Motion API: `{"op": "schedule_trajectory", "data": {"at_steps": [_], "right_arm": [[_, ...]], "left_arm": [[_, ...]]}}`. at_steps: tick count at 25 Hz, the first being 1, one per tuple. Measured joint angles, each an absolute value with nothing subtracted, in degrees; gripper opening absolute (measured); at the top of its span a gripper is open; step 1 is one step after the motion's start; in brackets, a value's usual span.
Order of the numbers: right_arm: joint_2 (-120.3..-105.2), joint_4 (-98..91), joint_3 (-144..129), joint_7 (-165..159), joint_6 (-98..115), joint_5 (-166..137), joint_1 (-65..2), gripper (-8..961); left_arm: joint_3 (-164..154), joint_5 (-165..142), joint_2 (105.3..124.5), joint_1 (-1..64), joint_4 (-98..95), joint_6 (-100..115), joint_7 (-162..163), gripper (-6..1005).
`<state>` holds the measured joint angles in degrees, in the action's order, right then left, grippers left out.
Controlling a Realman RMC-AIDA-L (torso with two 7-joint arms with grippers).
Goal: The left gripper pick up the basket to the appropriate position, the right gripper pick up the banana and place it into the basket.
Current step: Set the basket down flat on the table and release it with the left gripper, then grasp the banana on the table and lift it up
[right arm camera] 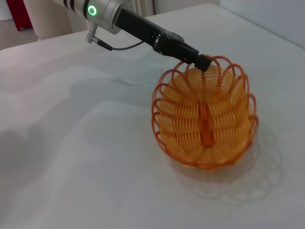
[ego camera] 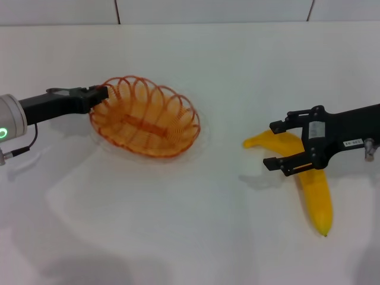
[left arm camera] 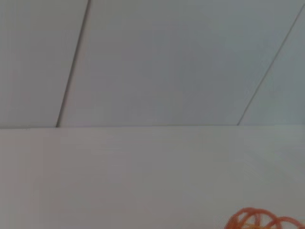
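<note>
A plain white table [ego camera: 178,225] is backed by a seamed white panelled wall [left arm camera: 157,62]. The orange woven oval basket [ego camera: 145,116] is pinched at its rim by the black left gripper [ego camera: 101,94], a red object [right arm camera: 21,12] appearing only in the right wrist view. The curved yellow banana [ego camera: 314,196] lies beneath the black right gripper [ego camera: 284,145], fingers spread.

The basket [ego camera: 145,119] is woven from thin orange strands, bent into smooth loops around the rim. The banana [ego camera: 314,190] has smooth, bright yellow skin (faintly shiny along its back). Both grippers, left [ego camera: 101,94] and right [ego camera: 284,145], look like matt black plastic or metal. The table [ego camera: 178,225] is a smooth, matt white surface.
</note>
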<state>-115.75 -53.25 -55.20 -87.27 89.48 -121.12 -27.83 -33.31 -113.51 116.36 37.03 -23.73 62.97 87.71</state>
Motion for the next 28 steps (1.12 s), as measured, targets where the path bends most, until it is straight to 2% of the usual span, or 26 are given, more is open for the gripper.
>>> {"op": "schedule_trajectory", "data": {"at_steps": [14, 20, 28], "right_arm": [[-115.75, -52.9, -55.2, -87.3, 89.5, -121.4, -27.9, 863], [-115.75, -52.9, -55.2, -87.3, 89.4, -121.5, -27.6, 863], [-115.75, -52.9, -55.2, -87.3, 89.4, -121.6, -27.6, 862]], "left_arm": [[-33.5, -113.8, 116.36, 37.2, -23.7, 63.1, 87.6, 237], [-33.6, -113.9, 116.42, 36.8, -24.3, 63.2, 84.5, 467], [-33.2, -110.4, 116.81, 36.6, -25.9, 63.3, 76.2, 514]]}}
